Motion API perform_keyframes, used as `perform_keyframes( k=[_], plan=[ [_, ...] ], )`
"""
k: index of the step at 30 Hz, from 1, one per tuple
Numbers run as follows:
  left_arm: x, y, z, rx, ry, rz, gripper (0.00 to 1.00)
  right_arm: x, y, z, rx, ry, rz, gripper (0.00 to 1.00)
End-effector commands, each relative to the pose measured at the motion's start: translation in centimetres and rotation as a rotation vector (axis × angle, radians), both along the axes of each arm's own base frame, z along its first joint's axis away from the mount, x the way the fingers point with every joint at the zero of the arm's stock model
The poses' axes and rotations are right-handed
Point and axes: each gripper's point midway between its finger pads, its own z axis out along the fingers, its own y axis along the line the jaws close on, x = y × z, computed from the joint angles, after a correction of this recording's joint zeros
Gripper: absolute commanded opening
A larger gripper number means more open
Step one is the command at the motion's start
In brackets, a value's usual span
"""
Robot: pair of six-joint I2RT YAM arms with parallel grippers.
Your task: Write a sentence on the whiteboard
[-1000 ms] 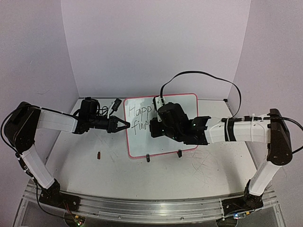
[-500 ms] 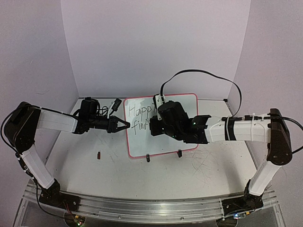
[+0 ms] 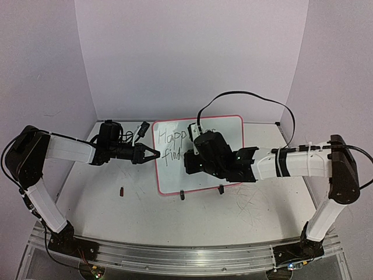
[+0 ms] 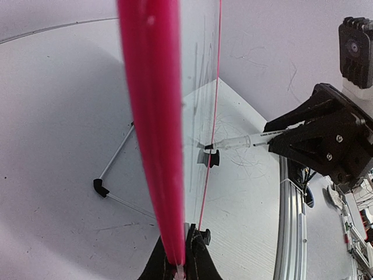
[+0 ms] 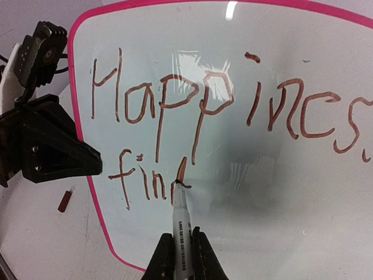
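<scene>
Top external: whiteboard (image 3: 228,129) standing, lengthwise left-right

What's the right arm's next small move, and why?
Probably finish the d, then step the marker along for the next letter: the second line reads only "fin" plus a part-drawn d, tip on it. The right gripper is shut on the marker; the left gripper clamps the whiteboard by its edge.

Pale lilac walls (image 3: 192,58), scuffed white tabletop (image 3: 169,219)

On the whiteboard (image 5: 262,192) I read "Happiness" above and "fin" plus a half-made letter below. Print on the marker (image 5: 181,230) is illegible.
</scene>
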Motion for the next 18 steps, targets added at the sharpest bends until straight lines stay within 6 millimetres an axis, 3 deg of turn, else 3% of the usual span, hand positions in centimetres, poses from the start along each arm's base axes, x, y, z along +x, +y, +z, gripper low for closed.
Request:
perform_keyframes(
  k=[1,9,16,18],
  plan=[
    [1.5,0.3,-1.8,0.083,-0.019,0.071,0.00,-0.2,-1.2,-0.7,-0.013,0.018,-0.026,0.00],
    [1.5,0.3,-1.9,0.085,-0.015,0.071,0.00,-0.6,-2.5,-0.3,-0.018,0.012,-0.054,0.00],
    [1.5,0.3,-1.9,0.085,-0.015,0.072,0.00,-1.0,-1.5,4.3,0.086,-0.032,0.004,0.00],
    [1.5,0.3,-1.9,0.085,-0.015,0.072,0.00,-1.1,-1.6,4.2,0.081,-0.041,0.018,0.00]
  ],
)
